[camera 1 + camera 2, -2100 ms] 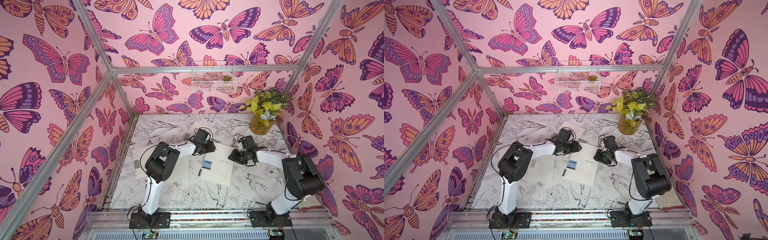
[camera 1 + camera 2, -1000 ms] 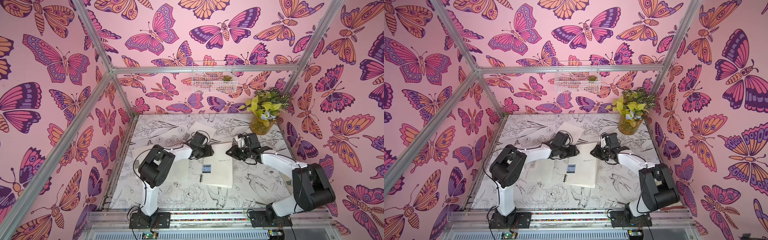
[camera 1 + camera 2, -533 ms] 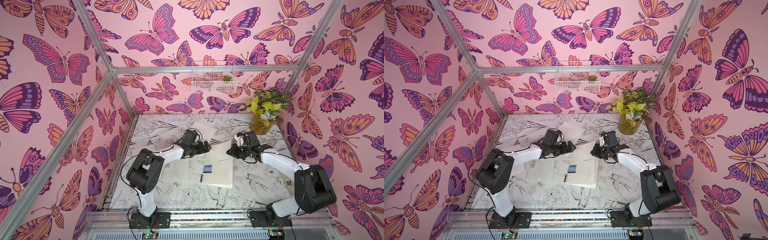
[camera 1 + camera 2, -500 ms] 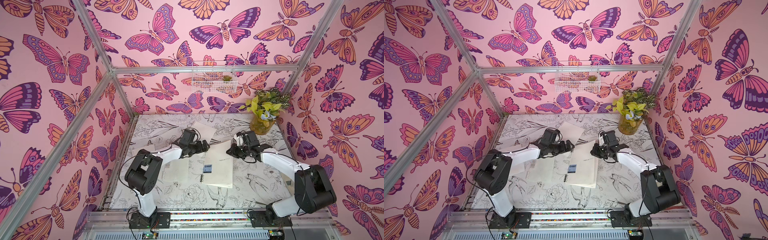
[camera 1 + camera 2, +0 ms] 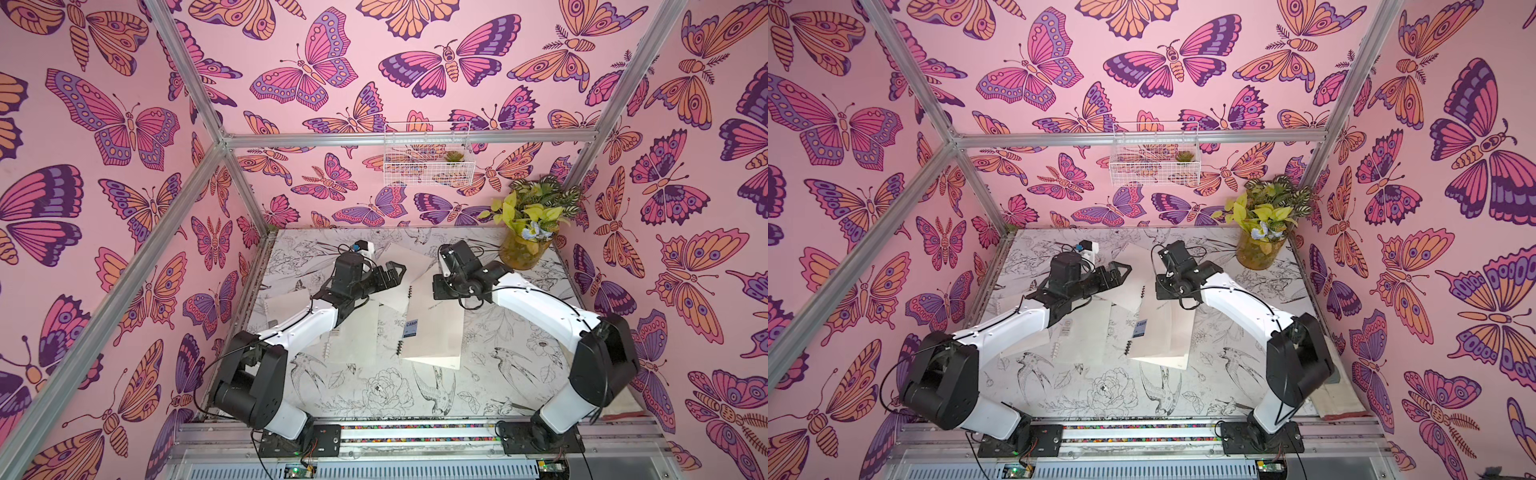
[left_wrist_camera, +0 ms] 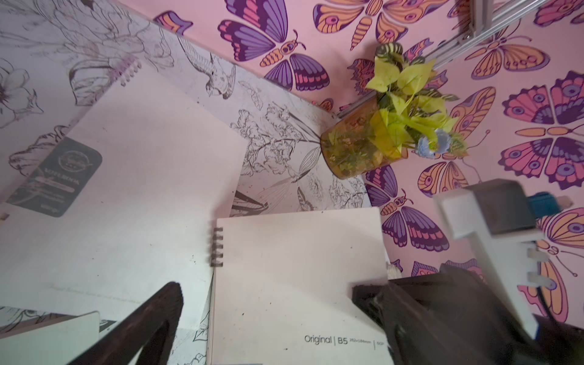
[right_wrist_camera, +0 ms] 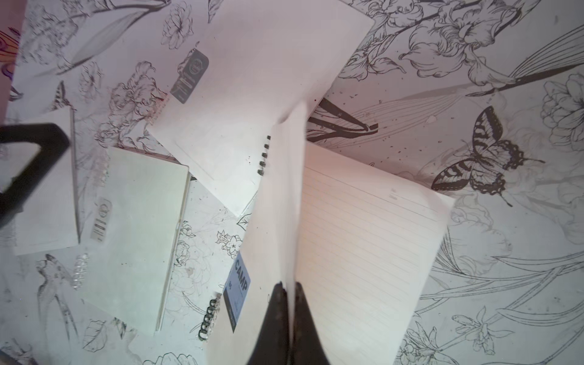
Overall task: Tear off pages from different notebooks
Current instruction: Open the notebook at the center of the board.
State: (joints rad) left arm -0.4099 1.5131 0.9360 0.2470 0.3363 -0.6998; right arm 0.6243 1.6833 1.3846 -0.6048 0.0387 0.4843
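The CAMP notebook (image 5: 432, 336) lies mid-table, black coils (image 7: 208, 319) along its spine. My right gripper (image 7: 289, 287) is shut on the free edge of its front cover (image 7: 268, 221) and holds that edge raised, so a lined page (image 7: 363, 237) shows beneath. In both top views the right gripper (image 5: 435, 291) sits at the notebook's far end. My left gripper (image 5: 395, 274) hangs open above a grey-labelled notebook (image 5: 405, 259) at the back, holding nothing. In the left wrist view its fingers (image 6: 158, 316) frame the raised cover (image 6: 300, 284).
Two more white-coiled notebooks lie left of the CAMP one, the nearer notebook (image 5: 353, 336) and the farther notebook (image 5: 286, 301). A plant jar (image 5: 525, 245) stands at the back right corner. A wire basket (image 5: 428, 160) hangs on the back wall. Pink walls close three sides.
My left gripper has opened wide and drawn back a little to the rear left. My right gripper has shut on the CAMP cover's edge and raised it.
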